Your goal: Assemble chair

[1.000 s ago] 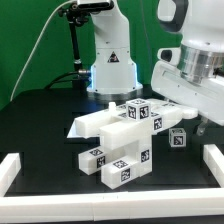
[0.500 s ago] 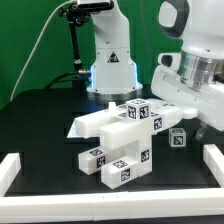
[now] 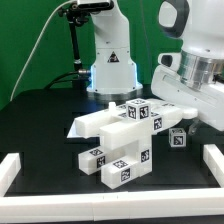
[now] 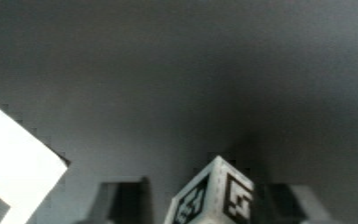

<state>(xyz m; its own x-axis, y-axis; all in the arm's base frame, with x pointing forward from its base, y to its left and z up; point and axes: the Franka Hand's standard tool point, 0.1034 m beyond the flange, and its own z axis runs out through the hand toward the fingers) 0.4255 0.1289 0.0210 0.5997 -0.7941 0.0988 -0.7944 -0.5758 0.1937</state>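
- One cube (image 4: 211, 197) sits in the tool (image 4: 199, 186); clenched or not, I cannot tell.
- Part-built chair (image 3: 115, 140) stands on the desk (image 3: 40, 120), near the cube.
- Step, as judged: cube pickup. Next: firm clench, straight lift.

tagged white block (image 4: 211, 192), pincer (image 4: 201, 206) flanking it

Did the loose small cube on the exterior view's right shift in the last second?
No. The small cube keeps the same gap to the chair stack and the border rail.
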